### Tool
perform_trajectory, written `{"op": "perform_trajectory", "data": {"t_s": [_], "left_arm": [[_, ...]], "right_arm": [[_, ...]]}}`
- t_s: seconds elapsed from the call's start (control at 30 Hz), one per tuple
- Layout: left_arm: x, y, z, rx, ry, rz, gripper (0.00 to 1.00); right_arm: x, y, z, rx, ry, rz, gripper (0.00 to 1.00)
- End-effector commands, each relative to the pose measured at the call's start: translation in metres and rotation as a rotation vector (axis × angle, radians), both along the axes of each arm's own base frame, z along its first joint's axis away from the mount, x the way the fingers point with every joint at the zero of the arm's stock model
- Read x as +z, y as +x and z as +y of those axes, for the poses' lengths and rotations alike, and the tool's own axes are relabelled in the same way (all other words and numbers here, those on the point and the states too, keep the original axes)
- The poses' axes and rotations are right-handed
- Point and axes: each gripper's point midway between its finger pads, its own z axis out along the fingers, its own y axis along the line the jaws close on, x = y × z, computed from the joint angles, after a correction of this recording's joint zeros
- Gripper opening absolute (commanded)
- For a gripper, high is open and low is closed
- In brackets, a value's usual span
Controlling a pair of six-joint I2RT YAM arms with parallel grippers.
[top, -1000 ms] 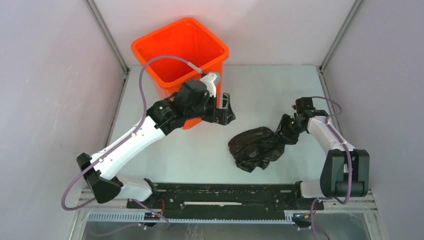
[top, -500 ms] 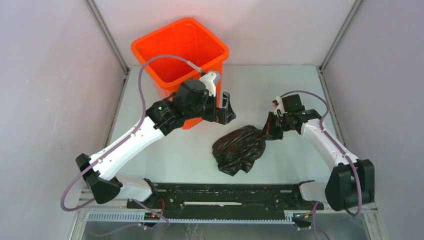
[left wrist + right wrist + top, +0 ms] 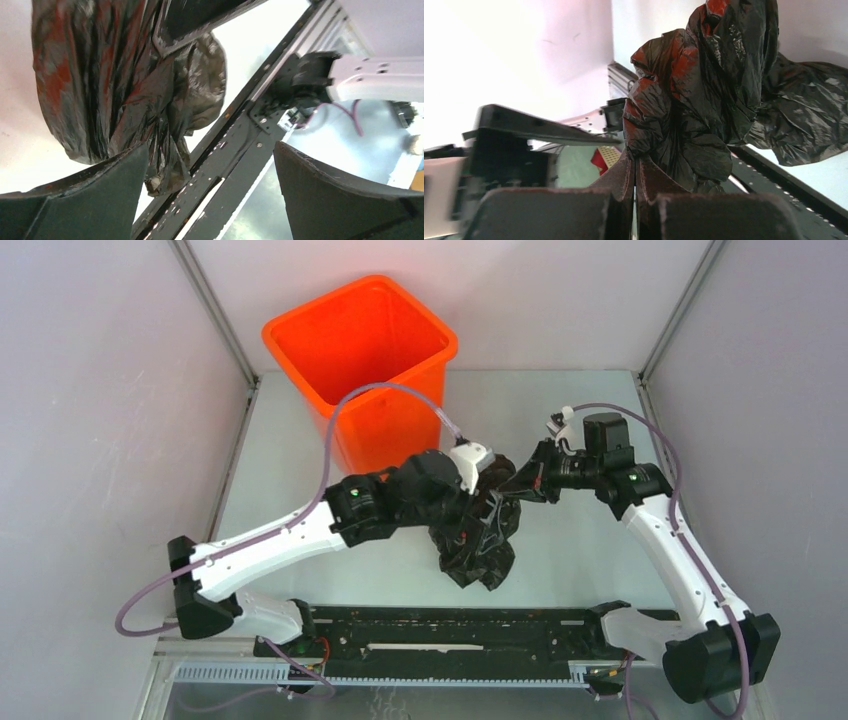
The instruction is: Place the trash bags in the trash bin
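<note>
Across the top view you have the pale bench [image 3: 560, 410] filling the frame, with the trash bin [image 3: 390, 435] standing upright at its upper left, orange, square mouth open to the camera. Lower and right of the bin, near the centre of the frame and well outside the bin's mouth, the trash bag [image 3: 480, 550] hangs as a crumpled black bundle; whether its lower end touches the bench you cannot tell. Your right gripper [image 3: 525, 485] reaches in from the right and meets the bag's upper edge. In the right wrist view its jaws are pressed together at the bottom centre [image 3: 635, 185], pinching a fold of the bag [image 3: 694, 100], which bunches up above them. Your left gripper comes in from the lower left and is plainly visible in front of the bag in the top view. In the left wrist view its jaws [image 3: 207, 195] stand wide apart, holding nothing, with the bag [image 3: 100, 75] filling the upper left of the frame, just beside the left-hand finger [image 3: 75, 200].
</note>
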Motion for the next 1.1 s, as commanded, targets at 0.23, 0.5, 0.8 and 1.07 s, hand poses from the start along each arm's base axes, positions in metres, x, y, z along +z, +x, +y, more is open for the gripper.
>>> {"op": "perform_trajectory", "data": {"t_s": [0.23,0.5,0.8,1.07], "left_arm": [[-0.035,0.022,0.013,0.164,0.243,-0.064,0.78],[0.0,0.036,0.022,0.195,0.241,-0.156,0.23],[0.053,0.05,0.04,0.198,-0.057,-0.07,0.0],[0.099,0.075,0.043,0.2,-0.339,0.042,0.0]], "right_arm": [[0.085,-0.023,0.008,0.014,0.187,-0.089,0.0],[0.087,-0.019,-0.006,0.001,0.058,-0.181,0.0],[0.072,0.018,-0.059,-0.044,-0.397,-0.296,0.13],[0.071,0.006,-0.069,-0.046,-0.5,-0.336,0.64]]}}
